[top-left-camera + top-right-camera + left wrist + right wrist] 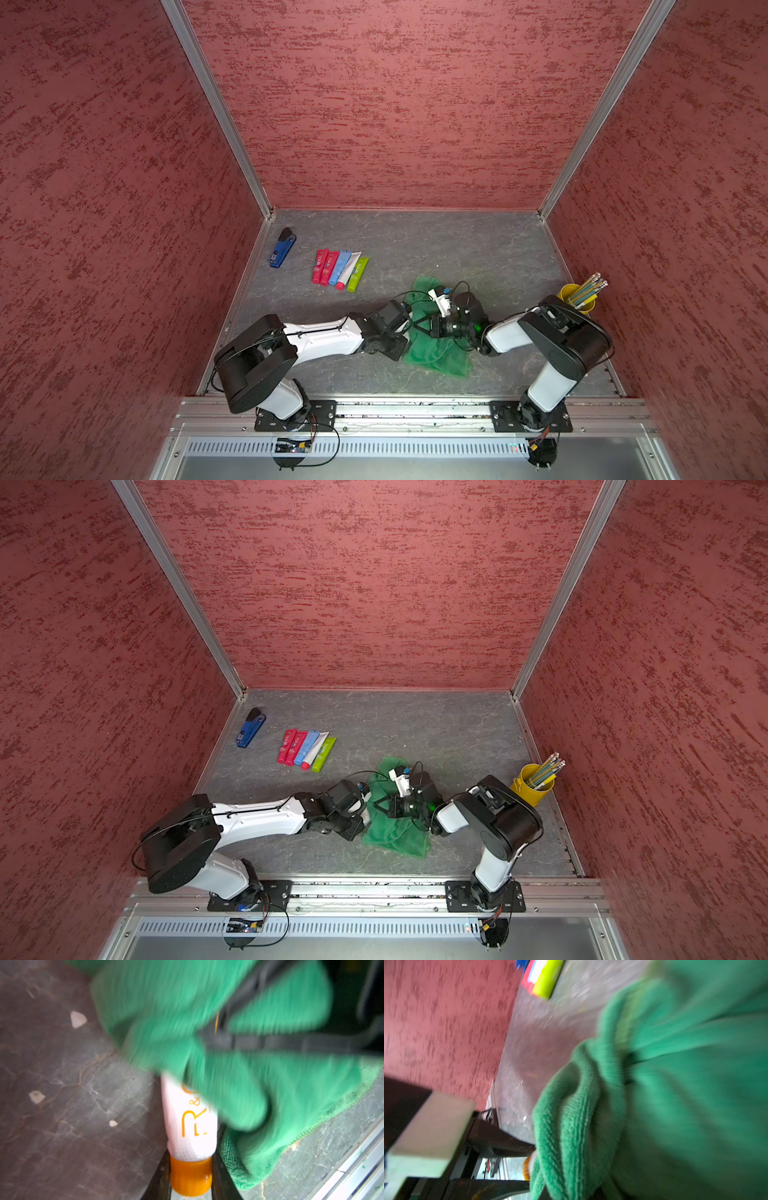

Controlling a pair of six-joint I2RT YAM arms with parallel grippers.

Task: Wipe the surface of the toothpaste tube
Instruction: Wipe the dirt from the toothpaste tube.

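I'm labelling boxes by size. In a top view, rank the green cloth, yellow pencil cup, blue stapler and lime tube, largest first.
1. Green cloth
2. Yellow pencil cup, partly hidden
3. Blue stapler and lime tube: too alike to rank

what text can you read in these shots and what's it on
"R &" in orange on the white toothpaste tube; the rest is hidden under the green cloth.
Small orange marks below the R: cut off, unreadable.
White lettering on the red tubes: too small to read.
Label on the blue stapler: too small.
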